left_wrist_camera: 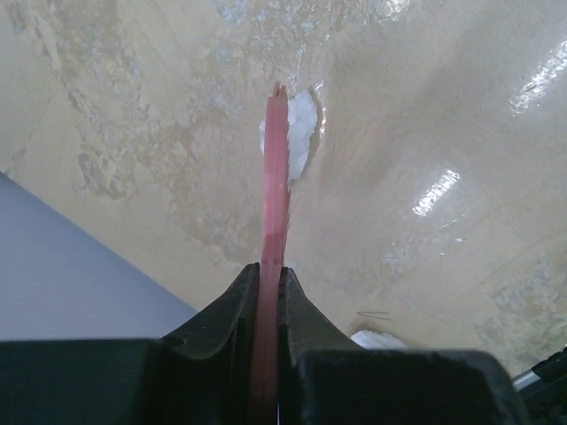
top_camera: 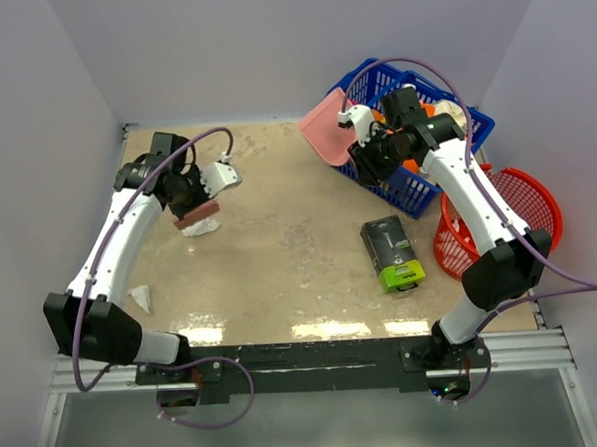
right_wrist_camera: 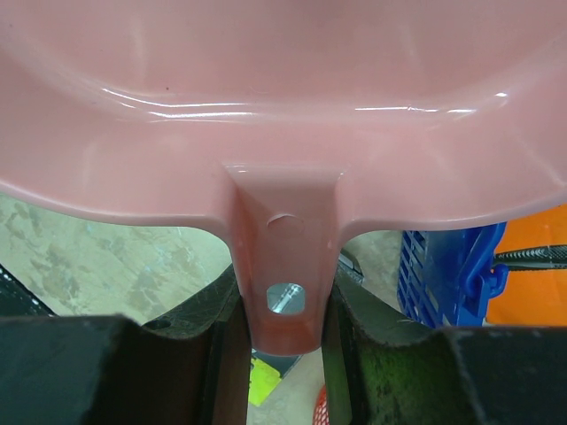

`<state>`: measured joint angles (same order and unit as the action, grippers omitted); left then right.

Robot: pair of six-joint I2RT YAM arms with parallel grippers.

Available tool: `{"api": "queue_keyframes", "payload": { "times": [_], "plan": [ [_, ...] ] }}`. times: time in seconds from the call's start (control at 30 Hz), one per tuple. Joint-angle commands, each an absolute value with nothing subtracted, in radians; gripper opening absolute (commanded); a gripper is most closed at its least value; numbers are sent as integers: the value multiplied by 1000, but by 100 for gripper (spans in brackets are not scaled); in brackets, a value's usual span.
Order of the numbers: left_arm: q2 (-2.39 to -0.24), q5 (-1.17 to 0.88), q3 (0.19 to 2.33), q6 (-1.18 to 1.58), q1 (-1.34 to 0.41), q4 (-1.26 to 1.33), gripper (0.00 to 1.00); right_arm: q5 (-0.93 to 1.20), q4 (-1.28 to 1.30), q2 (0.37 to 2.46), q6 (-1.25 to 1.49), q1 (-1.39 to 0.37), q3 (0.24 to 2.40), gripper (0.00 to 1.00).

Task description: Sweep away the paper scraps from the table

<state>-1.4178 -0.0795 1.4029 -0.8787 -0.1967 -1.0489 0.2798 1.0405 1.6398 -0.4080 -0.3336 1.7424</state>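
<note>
Both holding | left tool [left_wrist_camera: 270, 273]: pink brush [left_wrist_camera: 276, 177] | right tool [right_wrist_camera: 282, 301]: pink dustpan [right_wrist_camera: 283, 106] | box [top_camera: 390, 251] label unreadable

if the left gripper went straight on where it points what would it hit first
Likely the small crumpled white paper scrap at the tip of the thin pink tool it grips, then the beige table.

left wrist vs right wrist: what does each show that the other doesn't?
Left wrist only: left gripper shut on a thin pink tool, and two paper scraps, one beside the tool's tip. Right wrist only: right gripper shut on the pink dustpan handle, plus a blue basket. Both: the beige table.
</note>
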Motion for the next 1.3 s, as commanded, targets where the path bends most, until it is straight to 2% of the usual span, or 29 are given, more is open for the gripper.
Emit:
{"api": "queue_keyframes", "payload": {
  "times": [0.0,0.23,0.43,0.6,0.8,0.93,1.07,1.17,1.27],
  "plan": [
    [-1283,-16,1364,-715,-184,-1046,0,276,1040,1621,-416,-336,1755,0],
    [-1187,480,1221,-539,-167,-1029,0,307,1049,1718,-399,-356,1805,0],
    [-1221,514,1218,-453,76,-1120,0,304,1063,1787,-399,-400,1827,0],
    [-1250,321,1152,-410,159,-1183,0,278,1078,1815,-410,-452,1848,0],
    [-1285,131,1103,-426,160,-1125,0,232,1075,1830,-422,-506,1865,0],
    [-1402,-92,1205,-414,160,-1164,0,199,1068,1819,-436,-532,1850,0],
    [-1514,-445,1328,-423,160,-1195,0,147,1075,1807,-462,-540,1807,0],
    [-1565,-546,1413,-405,160,-1207,0,132,1089,1789,-485,-541,1792,0],
    [-1582,-551,1469,-426,161,-1233,0,124,1081,1769,-486,-541,1761,0]
  ]
}}
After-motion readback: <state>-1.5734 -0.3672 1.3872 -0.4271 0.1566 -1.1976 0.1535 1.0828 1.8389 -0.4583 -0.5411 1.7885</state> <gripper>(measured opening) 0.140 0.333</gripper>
